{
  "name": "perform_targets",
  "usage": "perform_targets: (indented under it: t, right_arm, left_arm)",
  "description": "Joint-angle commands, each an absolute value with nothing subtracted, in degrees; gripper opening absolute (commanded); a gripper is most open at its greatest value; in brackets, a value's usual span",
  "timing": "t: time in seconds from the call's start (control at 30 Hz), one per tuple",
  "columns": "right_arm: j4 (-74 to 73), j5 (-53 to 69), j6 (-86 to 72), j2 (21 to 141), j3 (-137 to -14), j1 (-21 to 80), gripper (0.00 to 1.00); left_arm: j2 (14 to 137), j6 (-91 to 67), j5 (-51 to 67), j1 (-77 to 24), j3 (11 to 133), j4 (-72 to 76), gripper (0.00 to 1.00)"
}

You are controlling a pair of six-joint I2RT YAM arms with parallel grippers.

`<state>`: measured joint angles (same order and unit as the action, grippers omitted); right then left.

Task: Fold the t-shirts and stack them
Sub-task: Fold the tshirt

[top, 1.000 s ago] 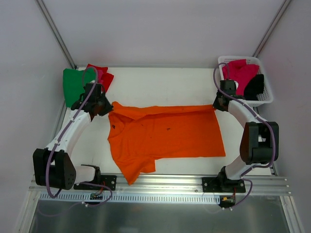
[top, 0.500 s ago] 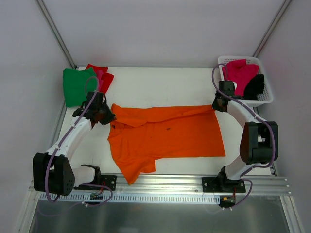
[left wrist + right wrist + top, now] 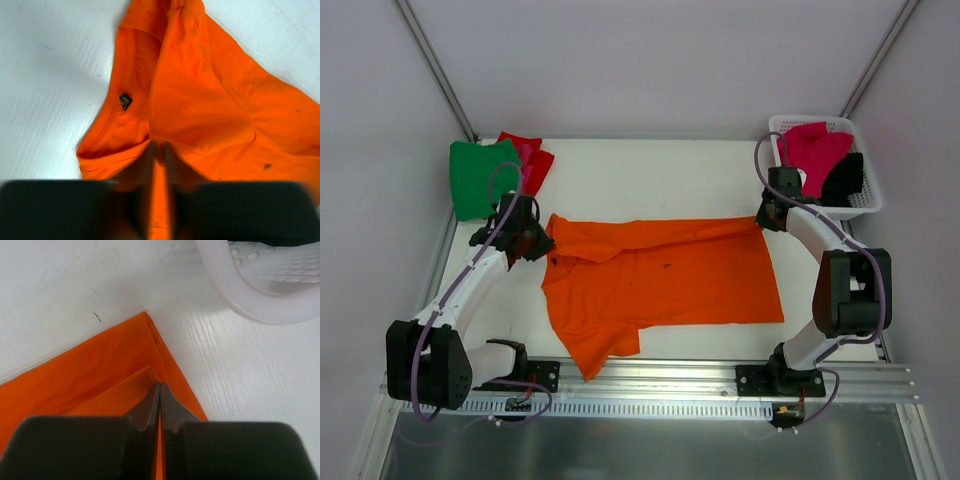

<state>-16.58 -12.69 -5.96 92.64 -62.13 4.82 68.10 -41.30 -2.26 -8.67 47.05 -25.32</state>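
At about 10 o'clock on the white surface (image 3: 650, 170), a green t-shirt (image 3: 472, 178) is laid. A red t-shirt (image 3: 532, 158) is seen touching it on its 3 o'clock side. The left end effector (image 3: 542, 243) is found at about 5 o'clock from these two, at the collar end of the orange t-shirt (image 3: 660, 280). In the left wrist view, it is seen slightly open at a fold of orange cloth beside the neck opening, where a small dark label (image 3: 125, 101) is sewn.

The orange t-shirt is spread across the middle of the surface, and one sleeve is pointed toward 6 o'clock. A narrow strip is doubled over along its 12 o'clock edge.

The right end effector (image 3: 763, 222) is placed at the 2 o'clock corner of this t-shirt. In the right wrist view, it is shown closed, with the doubled corner of the cloth pinched in it. Just beside it, at 2 o'clock on the surface, a white basket (image 3: 868, 207) is set. A pink t-shirt (image 3: 815, 148) and a black t-shirt (image 3: 845, 180) are held in it.
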Motion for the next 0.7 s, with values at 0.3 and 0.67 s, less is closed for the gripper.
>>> perform_targets:
  t: [0.3,0.67]
  right_arm:
    - [-19.1,-17.3,-7.6,91.4,-62.8,5.5,0.92]
    - [-17.2,-11.0,-6.9,92.2,-65.8,7.0,0.02]
  left_arm:
    - [61.1,-43.6,-8.1,-11.5,48.2,-25.8,0.99]
    - [76.1,-36.0,-0.2,-13.8,56.3,-18.0,0.26]
